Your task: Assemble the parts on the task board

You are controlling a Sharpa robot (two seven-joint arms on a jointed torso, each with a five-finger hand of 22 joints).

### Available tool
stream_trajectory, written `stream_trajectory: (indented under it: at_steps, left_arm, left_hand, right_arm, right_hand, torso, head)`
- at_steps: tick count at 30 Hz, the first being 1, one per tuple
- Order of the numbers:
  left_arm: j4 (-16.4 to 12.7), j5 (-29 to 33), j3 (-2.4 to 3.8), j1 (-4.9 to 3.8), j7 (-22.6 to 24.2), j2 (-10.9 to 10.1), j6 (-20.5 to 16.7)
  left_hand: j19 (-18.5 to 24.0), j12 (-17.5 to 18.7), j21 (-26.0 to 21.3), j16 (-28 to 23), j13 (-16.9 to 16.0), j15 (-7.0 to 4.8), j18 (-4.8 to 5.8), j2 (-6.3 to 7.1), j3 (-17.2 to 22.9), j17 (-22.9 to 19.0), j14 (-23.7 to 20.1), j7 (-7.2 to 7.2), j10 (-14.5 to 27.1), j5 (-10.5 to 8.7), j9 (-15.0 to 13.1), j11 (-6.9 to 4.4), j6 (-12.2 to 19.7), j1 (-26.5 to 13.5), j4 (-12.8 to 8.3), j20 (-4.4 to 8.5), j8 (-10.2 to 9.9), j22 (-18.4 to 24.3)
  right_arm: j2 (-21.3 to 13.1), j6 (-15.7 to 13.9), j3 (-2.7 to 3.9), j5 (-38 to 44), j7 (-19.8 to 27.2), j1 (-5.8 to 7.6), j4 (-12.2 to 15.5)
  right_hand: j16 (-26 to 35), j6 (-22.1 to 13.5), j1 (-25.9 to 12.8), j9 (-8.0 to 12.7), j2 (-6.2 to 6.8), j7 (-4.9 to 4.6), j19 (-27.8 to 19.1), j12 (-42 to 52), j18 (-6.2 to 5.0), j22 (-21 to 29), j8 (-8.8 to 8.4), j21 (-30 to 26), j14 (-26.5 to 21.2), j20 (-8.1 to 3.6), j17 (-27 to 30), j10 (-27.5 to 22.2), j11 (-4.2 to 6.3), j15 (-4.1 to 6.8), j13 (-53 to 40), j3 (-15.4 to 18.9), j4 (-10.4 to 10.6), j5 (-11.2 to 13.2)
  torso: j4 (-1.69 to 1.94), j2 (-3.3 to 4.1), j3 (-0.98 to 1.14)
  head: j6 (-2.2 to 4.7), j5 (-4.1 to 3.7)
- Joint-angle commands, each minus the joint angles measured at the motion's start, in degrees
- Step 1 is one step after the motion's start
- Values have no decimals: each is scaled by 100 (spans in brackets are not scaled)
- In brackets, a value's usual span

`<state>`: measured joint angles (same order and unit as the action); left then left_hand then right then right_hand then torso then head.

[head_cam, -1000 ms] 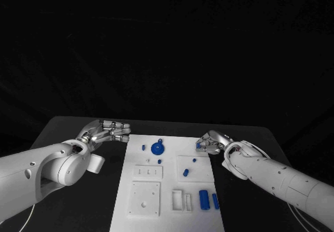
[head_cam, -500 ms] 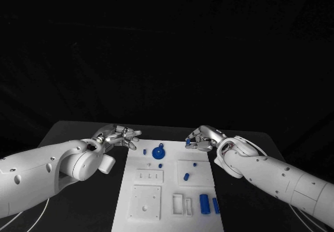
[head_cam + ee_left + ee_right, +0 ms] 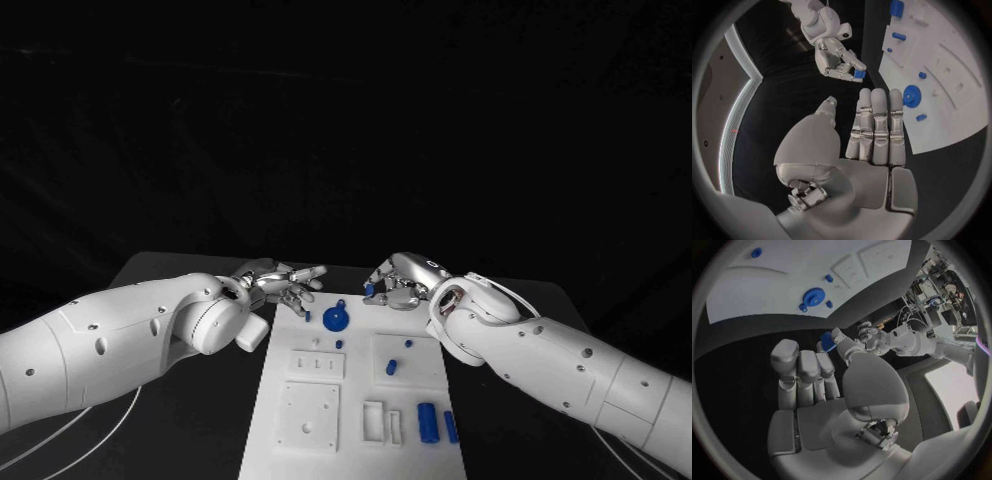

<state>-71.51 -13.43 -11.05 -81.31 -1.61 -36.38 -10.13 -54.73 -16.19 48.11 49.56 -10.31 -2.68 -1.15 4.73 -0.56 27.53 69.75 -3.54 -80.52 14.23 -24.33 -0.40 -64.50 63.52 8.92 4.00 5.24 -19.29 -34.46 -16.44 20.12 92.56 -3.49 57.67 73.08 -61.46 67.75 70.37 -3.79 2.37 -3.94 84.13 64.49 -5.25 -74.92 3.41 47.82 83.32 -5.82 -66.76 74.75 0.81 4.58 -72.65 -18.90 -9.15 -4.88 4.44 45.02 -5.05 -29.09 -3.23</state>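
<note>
The white task board point(image 3: 296, 440) lies in the middle of the black table. On it are a round blue part point(image 3: 336, 320) with a knob, small blue pegs point(image 3: 391, 367) and two blue cylinders point(image 3: 426, 420) near the front. My right hand point(image 3: 400, 280) hovers over the board's far edge and pinches a small blue part point(image 3: 371, 289) between thumb and finger; this blue part point(image 3: 826, 337) shows at the fingertips in the right wrist view. My left hand point(image 3: 283, 280) hangs beside the board's far left corner, fingers straight and empty point(image 3: 876, 125), facing the right hand point(image 3: 832, 45).
The board carries raised white blocks with slots and holes point(image 3: 307, 410) and two upright white frames point(image 3: 372, 420). Black table point(image 3: 173, 270) stretches on both sides of the board. White cables point(image 3: 87, 430) trail along the table's near left.
Both hands have drawn closer together over the board's far end. The left hand has closed slightly. The right hand still holds the blue part. The camera has shifted.
</note>
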Motion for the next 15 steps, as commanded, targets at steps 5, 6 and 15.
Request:
stream_trajectory:
  at_steps: [5,6,15]
  left_arm:
    - [53,-427,-12,-10,-279,123,63]
    - [63,-482,-15,-10,-297,146,61]
    - [77,-816,-31,-9,-472,281,107]
  left_hand:
    - [207,-745,300,485,-500,-26,64,-84,2,-113,-174,89,377,12,-2036,-27,316,-123,83,9,282,-245]
    - [230,-805,327,536,-520,-21,57,-102,-10,-181,-193,96,419,12,-1995,-24,363,-104,48,6,381,-268]
    - [275,-865,359,672,-490,-11,50,-198,-87,-383,-252,72,474,-29,-1623,-9,421,-6,-153,-10,478,-297]
  right_arm:
    - [147,271,-20,283,-392,3,73]
    - [177,290,-23,287,-413,5,79]
    - [341,414,-57,304,-536,39,100]
  right_hand:
    - [34,-48,13,0,40,-13,174,-22,9,-558,17,-23,-6,18,4,-49,8,4,3,-1,38,-79]
    - [34,-48,13,0,40,-13,174,-22,9,-558,17,-23,-6,18,4,-49,8,4,3,-1,38,-79]
    - [30,-44,20,0,29,-12,176,-18,7,-558,17,-25,-4,18,-1,-52,11,4,0,-6,33,-104]
  torso:
    - [-10,-46,4]
    - [-9,-42,4]
    - [-5,-31,1]
  head:
    - [-47,-8]
    - [-53,-18]
    - [-57,-49]
